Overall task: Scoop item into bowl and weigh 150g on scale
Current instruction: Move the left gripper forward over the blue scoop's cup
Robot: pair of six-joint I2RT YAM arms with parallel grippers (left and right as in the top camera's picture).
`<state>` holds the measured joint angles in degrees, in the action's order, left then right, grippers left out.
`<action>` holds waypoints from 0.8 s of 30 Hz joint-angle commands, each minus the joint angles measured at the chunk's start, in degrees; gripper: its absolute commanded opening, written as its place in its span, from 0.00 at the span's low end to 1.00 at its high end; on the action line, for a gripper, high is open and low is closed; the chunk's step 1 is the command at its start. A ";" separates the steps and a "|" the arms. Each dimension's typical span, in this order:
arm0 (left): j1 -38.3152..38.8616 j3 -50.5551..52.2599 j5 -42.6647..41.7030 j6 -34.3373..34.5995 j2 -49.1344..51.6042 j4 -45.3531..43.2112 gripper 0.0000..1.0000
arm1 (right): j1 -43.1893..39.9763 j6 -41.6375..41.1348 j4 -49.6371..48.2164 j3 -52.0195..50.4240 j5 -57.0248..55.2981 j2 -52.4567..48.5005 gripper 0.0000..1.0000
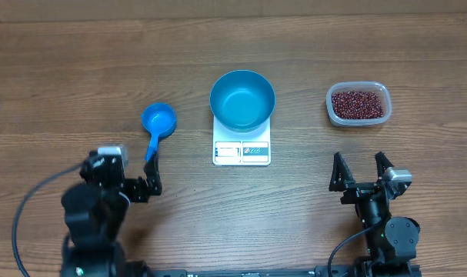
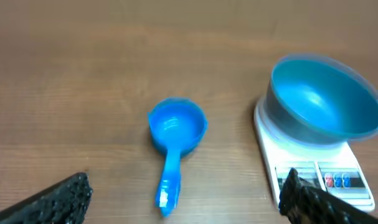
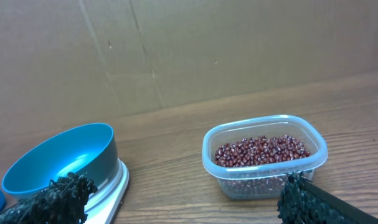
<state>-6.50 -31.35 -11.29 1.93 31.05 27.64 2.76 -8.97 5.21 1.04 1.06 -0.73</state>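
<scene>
1. Both hands are released. Our left gripper (image 2: 187, 183) gapes at 6 o'clock of the scoop (image 1: 158, 123), whose handle end points into the gap. Our right gripper (image 1: 361, 171) stands wide and empty at 6 o'clock of the tub (image 1: 329, 104).
2. The beans (image 1: 358, 104) lie in that tub, at 3 o'clock of the bowl (image 1: 242, 100). The bowl sits empty on the scale (image 1: 241, 152).
3. We judge the beans hard, light and loose, so they will likely roll and bounce. Fingers cannot pinch them, so the scoop must carry them.
4. The scoop looks like stiff, light, slick plastic. We would grip the thin handle near its end and keep the cup level.
5. The tub may slide when the scoop digs in.
</scene>
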 commanded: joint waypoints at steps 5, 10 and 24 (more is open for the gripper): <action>-0.35 -21.92 0.92 -7.37 20.70 15.37 1.00 | 0.39 0.26 -0.37 -0.59 -0.35 0.57 1.00; -0.35 -35.65 0.96 -9.62 34.58 26.97 1.00 | 0.39 0.26 -0.37 -0.59 -0.35 0.57 1.00; -0.33 -42.27 1.40 -11.65 52.81 31.78 1.00 | 0.39 0.26 -0.37 -0.59 -0.35 0.57 1.00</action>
<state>-6.50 -72.16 -10.41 -8.16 81.89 59.59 2.79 -8.97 5.17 1.04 1.06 -0.64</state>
